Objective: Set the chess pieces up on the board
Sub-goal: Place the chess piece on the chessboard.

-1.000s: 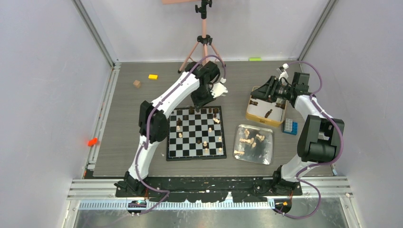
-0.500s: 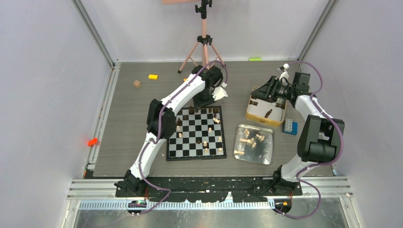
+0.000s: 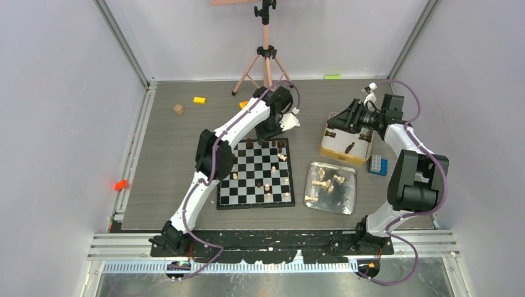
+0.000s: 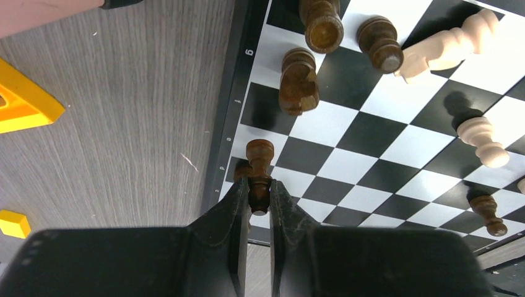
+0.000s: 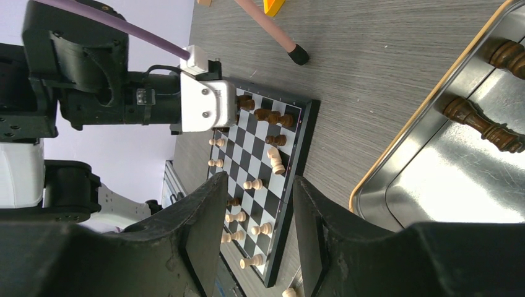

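Chess pieces (image 3: 267,187), light tan and dark brown, are scattered over the board (image 3: 251,189). More lie in the silver tray (image 3: 348,199) and in the gold-rimmed tin (image 3: 337,154)

The left gripper (image 4: 259,193) has its fingers (image 4: 238,204) pressed onto a dark brown piece (image 4: 259,158). They pinch its upper part, and its round base pokes out just past the tips. Beneath the fingertips is the board's edge column, right beside the thin black border. I cannot tell whether the held piece touches the square under it. Ahead of the tips stands a dark knight (image 4: 299,80), and farther out are two dark pieces (image 4: 322,25). Beyond those, off to the right, a light piece (image 4: 446,43) lies on its side. Left of the fingers, off the board, a yellow block (image 4: 25,102) rests on the grey table (image 4: 124,124)

The right gripper (image 5: 254,232) hangs with its fingers (image 5: 207,241) spread and nothing between them. Just to the side of one finger runs the tin's gold rim, and a dark tin piece (image 5: 483,124) lies flat inside. Past the tips and well apart from them, the board shows through the gap
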You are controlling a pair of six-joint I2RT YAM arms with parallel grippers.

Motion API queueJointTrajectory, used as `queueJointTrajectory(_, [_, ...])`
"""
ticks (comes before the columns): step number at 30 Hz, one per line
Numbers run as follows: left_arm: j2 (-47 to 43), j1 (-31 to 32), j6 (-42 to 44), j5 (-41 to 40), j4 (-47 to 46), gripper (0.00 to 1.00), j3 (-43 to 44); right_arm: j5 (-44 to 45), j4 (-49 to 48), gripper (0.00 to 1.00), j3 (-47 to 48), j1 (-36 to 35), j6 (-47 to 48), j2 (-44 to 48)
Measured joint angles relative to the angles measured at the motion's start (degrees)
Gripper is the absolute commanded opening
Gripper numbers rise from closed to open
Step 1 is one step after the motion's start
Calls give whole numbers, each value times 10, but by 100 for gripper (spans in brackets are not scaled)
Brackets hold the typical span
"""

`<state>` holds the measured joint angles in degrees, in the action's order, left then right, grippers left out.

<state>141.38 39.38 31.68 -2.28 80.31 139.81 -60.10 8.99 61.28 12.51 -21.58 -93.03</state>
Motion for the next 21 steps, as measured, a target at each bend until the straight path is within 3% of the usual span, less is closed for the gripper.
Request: queueJointTrajectory(21, [23, 19, 5, 6, -9, 9, 10, 0, 0, 48, 0, 0, 0, 0])
